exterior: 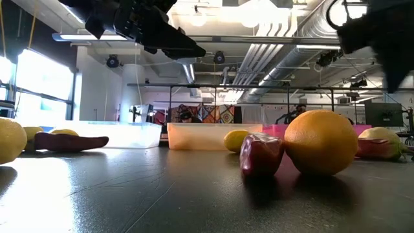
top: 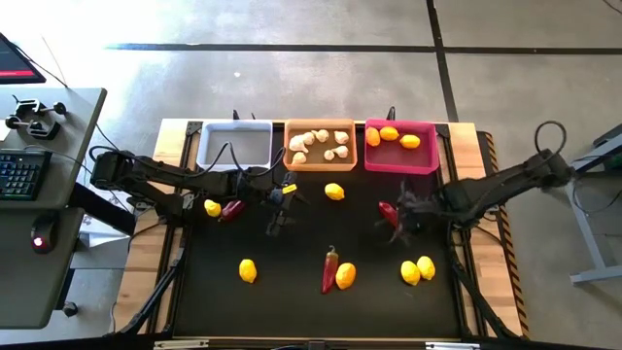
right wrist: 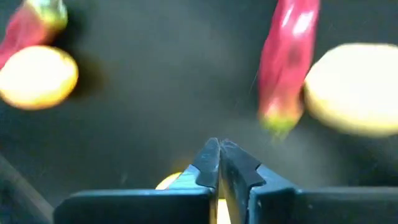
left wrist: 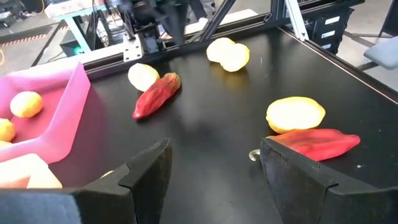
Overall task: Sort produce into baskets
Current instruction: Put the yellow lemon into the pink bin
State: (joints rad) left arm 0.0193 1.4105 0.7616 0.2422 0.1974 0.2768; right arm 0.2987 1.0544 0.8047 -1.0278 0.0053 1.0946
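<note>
Left gripper (top: 280, 206): fingers (left wrist: 140, 171) spread wide, pinching nothing, hovering over bare black counter (top: 292, 292) left of centre. Right gripper (top: 400, 216): fingers (right wrist: 208, 163) pressed together, nothing between them, beside a red chili (top: 388, 210) on the right half, with a sliver of yellow showing under the fingertips in the right wrist view — which item, impossible to tell.

Outward from the left gripper: a lemon (top: 212, 207) and a dark red chili (top: 232, 209) just to its left, touching or nearly so. Another lemon (top: 334, 192) just near of the orange basket (top: 320, 144). Nearer the front edge: 1 lemon (top: 248, 270) alone, a chili (top: 329, 269) lying against a lemon (top: 345, 276), and 2 lemons (top: 418, 269) side by side at right.

Along the far edge, 3 baskets: white basket (top: 235, 144) seemingly empty, orange one holding garlic bulbs (top: 319, 143), pink basket (top: 400, 146) holding about 3 lemons. Sorting partly done — garlic apparently finished, chilies and several lemons left.

Likely trouble: closed right fingers descending on the chili would push or roll it away rather than grip it, so opening first needed. Chili and lemon pairs lying together invite a double grab or a knocked lemon rolling off. Round lemons slip easily from a shallow pinch. Arms crossing toward the same basket risk collision.
</note>
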